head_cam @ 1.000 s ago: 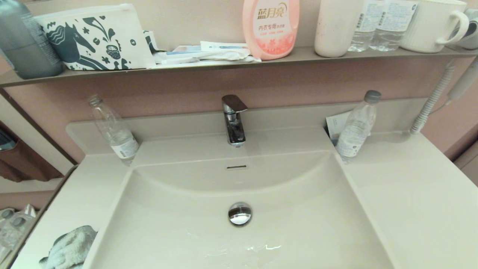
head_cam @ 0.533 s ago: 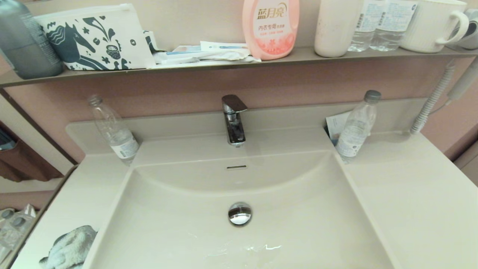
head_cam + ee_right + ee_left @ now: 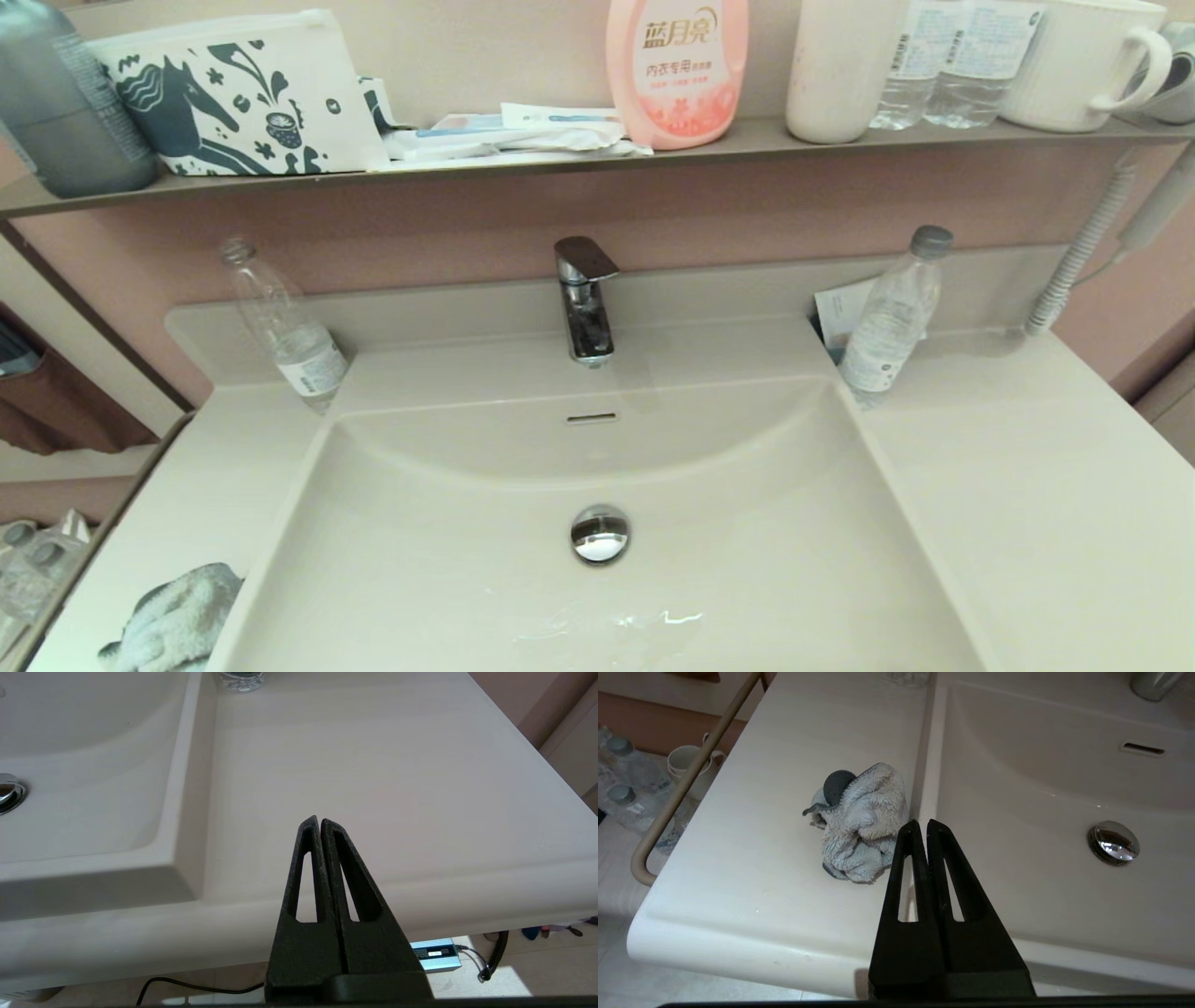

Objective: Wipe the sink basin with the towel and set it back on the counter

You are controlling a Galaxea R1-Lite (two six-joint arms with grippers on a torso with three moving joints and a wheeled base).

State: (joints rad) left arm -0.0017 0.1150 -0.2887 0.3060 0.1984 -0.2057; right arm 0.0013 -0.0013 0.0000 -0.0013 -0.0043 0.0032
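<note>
The crumpled light grey towel (image 3: 173,621) (image 3: 859,823) lies on the left counter (image 3: 201,485) (image 3: 794,793), right beside the basin's left rim. The cream sink basin (image 3: 747,560) (image 3: 1031,793) holds a chrome drain plug (image 3: 600,533) (image 3: 1113,842), an overflow slot (image 3: 592,417) and streaks of water near its front. My left gripper (image 3: 923,823) hangs shut and empty near the counter's front edge, just short of the towel. My right gripper (image 3: 319,820) hangs shut and empty over the front of the right counter (image 3: 373,765). Neither gripper shows in the head view.
A chrome faucet (image 3: 585,299) stands behind the basin. Clear water bottles stand at the rear left (image 3: 285,327) and rear right (image 3: 892,313). The wall shelf (image 3: 560,159) carries a horse-print pouch (image 3: 229,93), a pink detergent bottle (image 3: 677,70) and cups. A rail (image 3: 691,772) runs along the counter's left side.
</note>
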